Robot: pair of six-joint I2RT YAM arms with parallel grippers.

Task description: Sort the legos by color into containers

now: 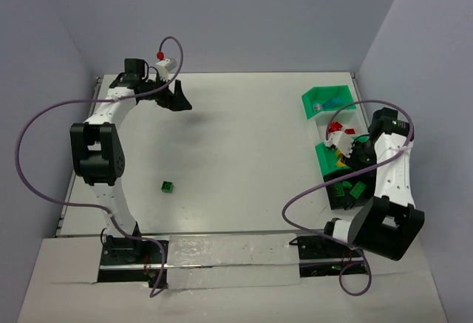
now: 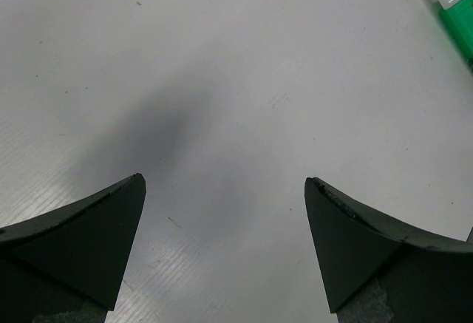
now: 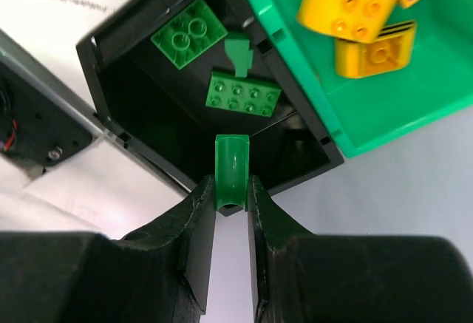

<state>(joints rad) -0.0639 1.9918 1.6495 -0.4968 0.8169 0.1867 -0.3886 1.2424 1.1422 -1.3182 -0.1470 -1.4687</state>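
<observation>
Our right tool [image 3: 230,194] pinches a green brick [image 3: 230,159] over the near rim of the black bin [image 3: 140,109]. We should carry it deeper inside before releasing. Our left tool [image 2: 225,181] hangs spread, well away from that bin.

Green curved plastic brick [image 3: 230,171] between black fingers [image 3: 196,234], green studded bricks [image 3: 188,33] in black square bin [image 3: 126,79], yellow rounded bricks [image 3: 344,12] in bright green bin [image 3: 384,109], white table [image 1: 244,131]

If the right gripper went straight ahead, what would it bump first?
Probably the black bin: the right gripper, shut on a green lego, points into it, toward the green bricks inside. Depth is hard to judge.
</observation>
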